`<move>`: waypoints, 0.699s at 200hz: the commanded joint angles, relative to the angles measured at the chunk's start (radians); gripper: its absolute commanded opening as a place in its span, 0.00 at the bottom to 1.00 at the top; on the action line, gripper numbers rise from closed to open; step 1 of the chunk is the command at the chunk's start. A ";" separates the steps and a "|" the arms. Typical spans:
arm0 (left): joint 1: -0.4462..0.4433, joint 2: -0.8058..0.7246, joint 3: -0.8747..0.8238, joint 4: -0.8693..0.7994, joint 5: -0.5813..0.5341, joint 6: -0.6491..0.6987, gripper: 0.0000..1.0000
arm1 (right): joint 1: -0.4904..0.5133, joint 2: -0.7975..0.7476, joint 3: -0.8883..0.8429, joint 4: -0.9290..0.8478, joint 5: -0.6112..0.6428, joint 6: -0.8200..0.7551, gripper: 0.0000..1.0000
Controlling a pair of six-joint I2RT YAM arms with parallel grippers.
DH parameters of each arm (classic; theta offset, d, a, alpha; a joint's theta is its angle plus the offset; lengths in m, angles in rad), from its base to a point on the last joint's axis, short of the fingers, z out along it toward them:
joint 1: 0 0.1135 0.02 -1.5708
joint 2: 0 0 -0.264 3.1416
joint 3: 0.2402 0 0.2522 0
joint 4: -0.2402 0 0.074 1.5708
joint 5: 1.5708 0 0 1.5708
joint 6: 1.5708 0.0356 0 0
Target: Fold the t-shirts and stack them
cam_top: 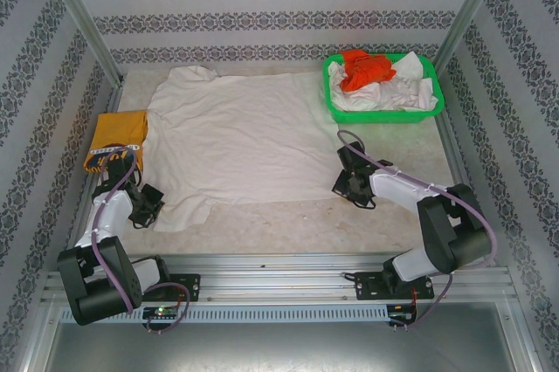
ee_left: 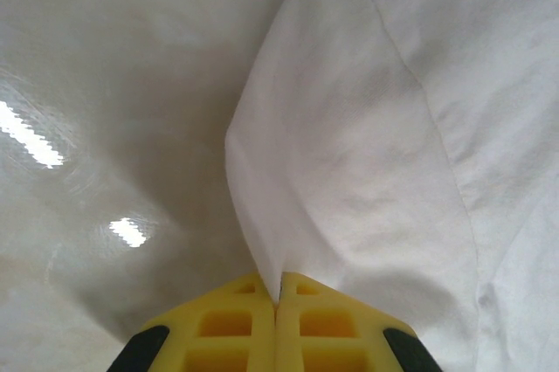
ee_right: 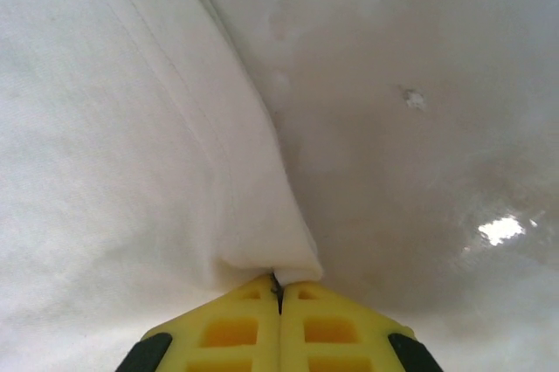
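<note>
A large cream-white t-shirt (cam_top: 236, 136) lies spread flat across the middle of the table. My left gripper (cam_top: 145, 207) is shut on its near left corner; in the left wrist view the yellow fingertips (ee_left: 236, 302) pinch a fold of the white cloth (ee_left: 367, 154). My right gripper (cam_top: 349, 182) is shut on the shirt's near right edge, and the right wrist view has the cloth's hem (ee_right: 262, 241) caught between the closed yellow fingertips (ee_right: 314, 306). A folded mustard-yellow t-shirt (cam_top: 118, 136) lies at the left. Orange-red (cam_top: 362, 71) and white (cam_top: 397, 93) shirts fill the basket.
A green plastic basket (cam_top: 384, 114) stands at the back right corner. Metal frame posts (cam_top: 83, 18) and patterned walls enclose the table. Bare tabletop (cam_top: 288, 228) runs along the near edge between the two arms.
</note>
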 commanded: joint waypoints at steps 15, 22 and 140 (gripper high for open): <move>0.010 -0.071 0.052 -0.086 -0.013 0.020 0.00 | 0.020 -0.159 -0.019 -0.118 0.102 0.044 0.00; 0.010 -0.091 0.053 -0.109 -0.018 0.023 0.00 | 0.025 -0.194 -0.032 -0.132 0.107 0.055 0.00; 0.008 -0.148 0.271 -0.282 -0.005 0.036 0.00 | -0.010 -0.433 0.015 -0.271 0.136 0.008 0.00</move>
